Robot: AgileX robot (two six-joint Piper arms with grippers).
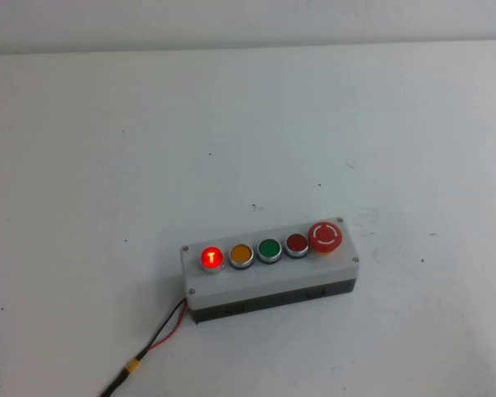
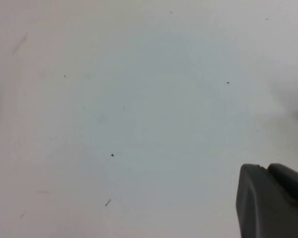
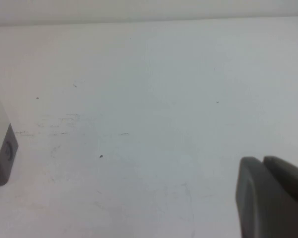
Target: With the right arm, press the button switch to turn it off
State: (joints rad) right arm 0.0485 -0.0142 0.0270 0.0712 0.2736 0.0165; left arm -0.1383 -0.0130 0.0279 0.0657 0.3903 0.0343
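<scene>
I see a grey box (image 1: 269, 277) on the white table (image 1: 107, 165). It has five buttons in a row. The button switch (image 1: 212, 257) at the left end glows red. A red and black wire (image 1: 153, 343) runs from the box's left end toward me.

The tip of my left gripper just shows at the bottom left corner; my right gripper does not show from up here.

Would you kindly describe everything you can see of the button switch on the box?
The button switch is a small flat round push button, bright red with a silver rim, glowing with a pale mark at its centre. It sits at the left end of a row of five on the grey box, next to the orange button. Nothing touches it. The left gripper and right gripper are both away from it.
</scene>
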